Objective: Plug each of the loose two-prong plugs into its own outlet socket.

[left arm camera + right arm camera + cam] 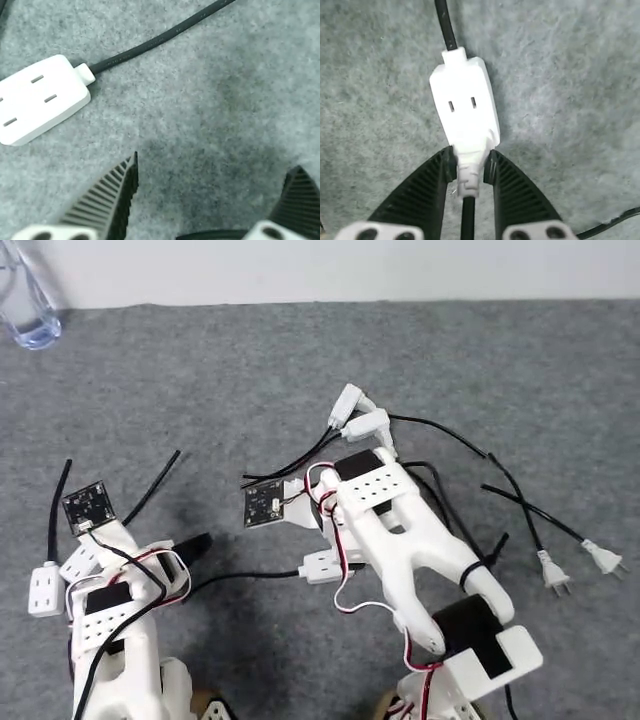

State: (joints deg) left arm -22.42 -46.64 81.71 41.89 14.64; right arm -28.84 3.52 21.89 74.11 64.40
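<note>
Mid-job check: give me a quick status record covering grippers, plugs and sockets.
Right gripper: shut on held plug, which sits against the end of the centre socket; prongs not visible
Left gripper: open, holding nothing, over the carpet
Loose plugs: first loose plug and second loose plug, on the carpet at the right of the high view
Other sockets: the two left sockets; no plug seen in either

Bare carpet (210, 150) lies between the left fingers (115, 195); black cords (440, 430) crowd beside the right arm (420, 540).
</note>
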